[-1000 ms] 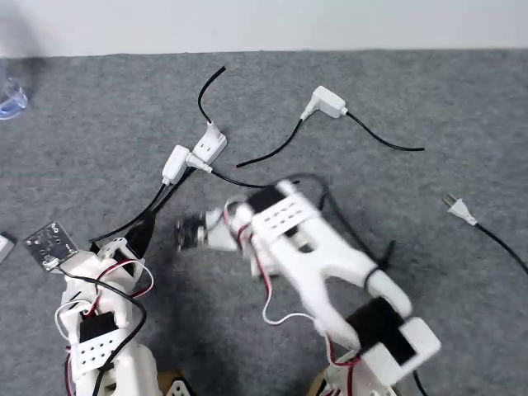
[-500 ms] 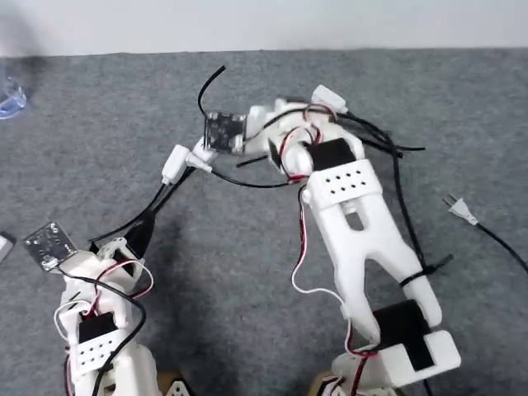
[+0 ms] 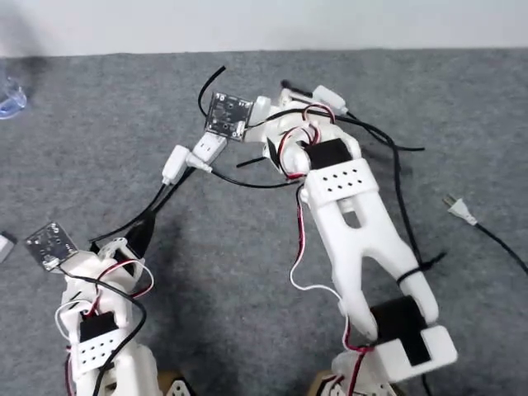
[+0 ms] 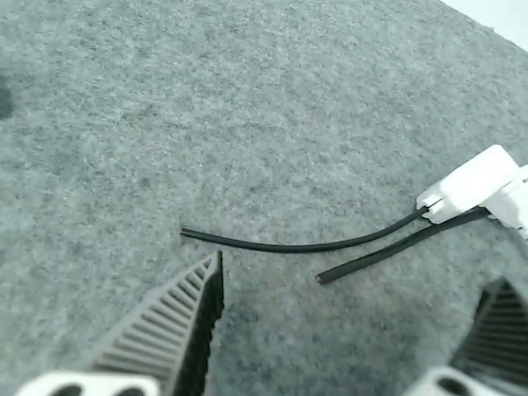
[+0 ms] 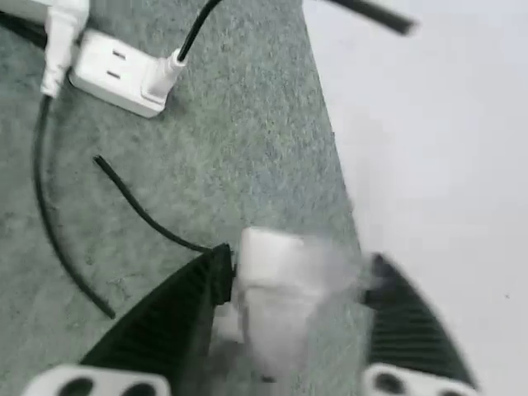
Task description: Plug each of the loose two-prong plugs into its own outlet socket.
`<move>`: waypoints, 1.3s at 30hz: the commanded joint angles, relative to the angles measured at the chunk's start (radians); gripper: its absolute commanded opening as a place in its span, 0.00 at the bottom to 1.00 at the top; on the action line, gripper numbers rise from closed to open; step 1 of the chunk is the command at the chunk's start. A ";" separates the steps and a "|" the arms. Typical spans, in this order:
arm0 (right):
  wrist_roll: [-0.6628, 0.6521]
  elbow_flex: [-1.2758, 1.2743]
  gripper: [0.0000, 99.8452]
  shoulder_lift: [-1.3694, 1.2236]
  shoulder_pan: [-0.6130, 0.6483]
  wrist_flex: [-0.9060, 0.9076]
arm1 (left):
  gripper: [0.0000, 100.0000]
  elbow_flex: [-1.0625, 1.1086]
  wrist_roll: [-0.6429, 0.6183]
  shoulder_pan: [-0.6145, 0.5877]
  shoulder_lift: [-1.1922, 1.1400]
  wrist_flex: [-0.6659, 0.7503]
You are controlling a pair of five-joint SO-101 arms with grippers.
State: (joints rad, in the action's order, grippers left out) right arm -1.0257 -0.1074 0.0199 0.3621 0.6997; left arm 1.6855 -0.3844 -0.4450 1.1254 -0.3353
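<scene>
My right gripper (image 3: 301, 97) is at the far middle of the carpet, open, its fingers on either side of a white outlet socket (image 5: 276, 289) with a black cord; that socket (image 3: 330, 98) peeks out beside the arm. A second white socket (image 3: 208, 147) lies to the left, a white plug (image 3: 176, 163) beside it; the right wrist view shows this socket's slots (image 5: 115, 70). A loose two-prong plug (image 3: 459, 209) lies at the right on its black cord. My left gripper (image 3: 136, 235) stays open low at the near left, with a white plug body (image 4: 472, 183) and cords ahead of it.
Black cords (image 3: 247, 181) cross the grey carpet between the arms, and more cord (image 3: 388, 140) trails past the right arm. The carpet's far edge meets a white wall (image 5: 429, 148) just beyond the right gripper. A clear object (image 3: 10, 97) sits at the far left.
The right arm swung from the carpet's middle out to the far side, over the white socket, then edged a little farther. The left arm has not moved.
</scene>
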 commanded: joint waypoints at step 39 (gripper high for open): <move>0.493 -1.178 0.34 1.514 0.148 0.447 | 0.44 -0.262 0.364 -0.239 0.009 -0.425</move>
State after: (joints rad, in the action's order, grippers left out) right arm -0.5485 -1.2183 1.3763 0.5355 1.1953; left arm 1.4845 -0.0944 -0.6828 1.1254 -0.7066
